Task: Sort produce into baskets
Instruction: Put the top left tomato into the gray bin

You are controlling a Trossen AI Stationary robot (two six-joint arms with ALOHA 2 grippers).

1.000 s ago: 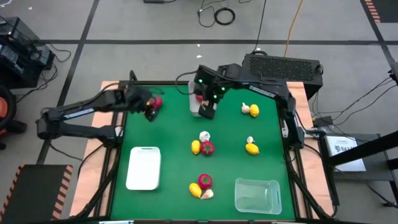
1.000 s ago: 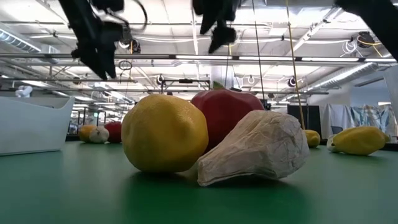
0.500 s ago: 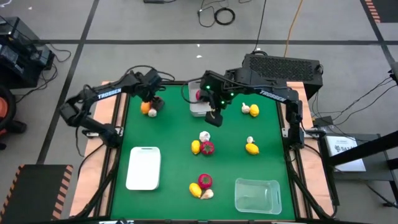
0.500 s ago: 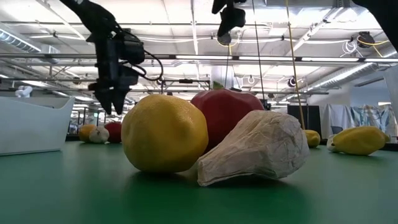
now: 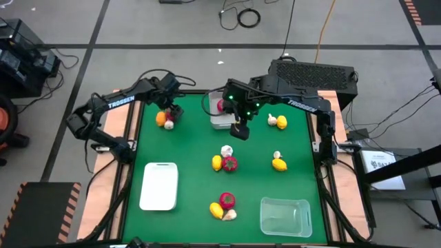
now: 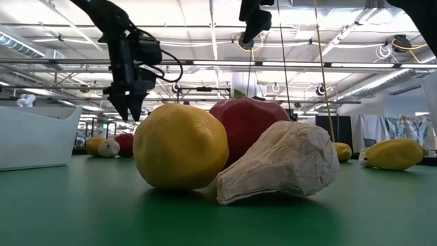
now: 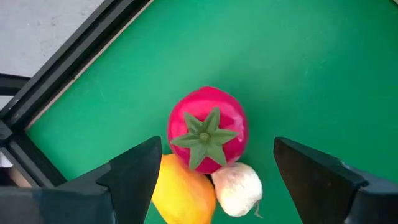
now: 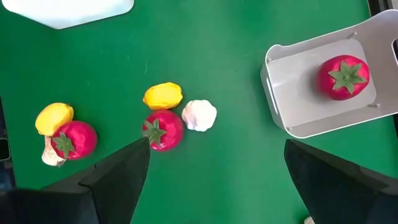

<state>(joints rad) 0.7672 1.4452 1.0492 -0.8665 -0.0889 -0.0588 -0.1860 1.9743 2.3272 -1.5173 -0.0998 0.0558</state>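
My left gripper (image 5: 169, 110) is open and hangs fingers down, just above a cluster at the table's far left: a red round piece with a green top (image 7: 207, 129), a lemon (image 7: 183, 190) and a garlic bulb (image 7: 238, 188). In the low view, my left gripper (image 6: 128, 109) is above that cluster (image 6: 109, 145). My right gripper (image 5: 239, 128) is open and empty, high beside the deep grey-white bin (image 5: 219, 116). The bin holds one red piece (image 8: 344, 76).
A white tray (image 5: 159, 186) lies near left and a clear tub (image 5: 284, 215) near right. Mixed clusters lie at the centre (image 5: 224, 160) and near the front (image 5: 224, 205). Lemon and garlic pairs lie at the right (image 5: 279, 162) and far right (image 5: 277, 121).
My left gripper has come down over the far-left cluster while its arm swung round. My right gripper has drawn away from above the bin, toward the table's near and right edges and a little up. The red piece in the bin now shows.
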